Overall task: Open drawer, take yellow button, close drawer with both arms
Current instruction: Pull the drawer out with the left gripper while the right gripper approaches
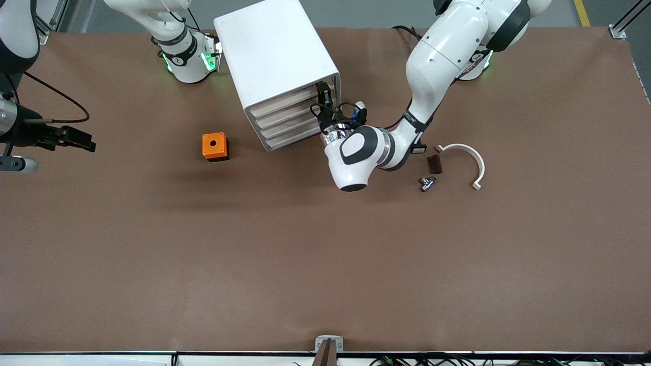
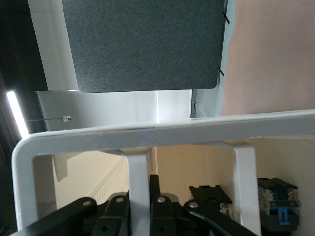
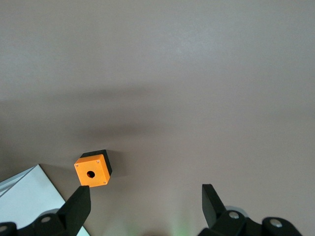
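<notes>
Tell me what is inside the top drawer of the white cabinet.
All four drawers of the cabinet look pushed in, but the openings in the top drawer's front show part of its contents: black switch parts, one with blue on it. The left gripper is shut on that drawer's handle. The right gripper waits open.

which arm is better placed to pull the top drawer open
Left. Its tool is already shut on the top drawer handle at the cabinet front. The right tool waits open in the air toward the right arm's end, above the table.
</notes>
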Action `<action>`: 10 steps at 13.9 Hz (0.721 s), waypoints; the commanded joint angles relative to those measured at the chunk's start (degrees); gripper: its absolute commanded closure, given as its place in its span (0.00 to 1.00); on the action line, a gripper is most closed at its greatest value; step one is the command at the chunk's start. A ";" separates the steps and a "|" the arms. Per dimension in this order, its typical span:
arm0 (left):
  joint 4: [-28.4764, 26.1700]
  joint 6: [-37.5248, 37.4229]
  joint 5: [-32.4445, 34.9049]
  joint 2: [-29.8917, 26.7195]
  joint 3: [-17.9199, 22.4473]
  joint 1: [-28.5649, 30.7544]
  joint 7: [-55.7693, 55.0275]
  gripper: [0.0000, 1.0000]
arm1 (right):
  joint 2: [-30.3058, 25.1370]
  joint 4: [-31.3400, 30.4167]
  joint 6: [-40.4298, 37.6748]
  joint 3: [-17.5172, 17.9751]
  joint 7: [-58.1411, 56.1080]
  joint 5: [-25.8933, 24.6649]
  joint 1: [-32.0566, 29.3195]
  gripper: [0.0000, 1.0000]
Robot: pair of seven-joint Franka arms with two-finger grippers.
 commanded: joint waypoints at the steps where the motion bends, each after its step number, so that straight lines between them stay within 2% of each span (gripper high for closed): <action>1: -0.04 0.51 -0.86 -0.18 0.61 0.88 0.15 0.93 | 0.94 1.85 -1.11 0.35 -0.57 -1.11 -0.20 0.00; 3: -0.04 0.69 -0.95 -0.09 0.52 2.37 0.24 0.93 | 0.76 1.76 -1.28 0.61 1.96 -1.29 0.76 0.00; 6: 0.04 0.86 -1.13 0.17 0.61 5.10 0.24 0.92 | 0.59 1.76 -2.25 0.79 14.85 -0.50 5.06 0.00; 10: 0.22 2.00 -3.41 0.97 0.52 9.58 0.24 0.90 | 0.24 1.24 -2.43 0.79 22.51 3.54 9.37 0.00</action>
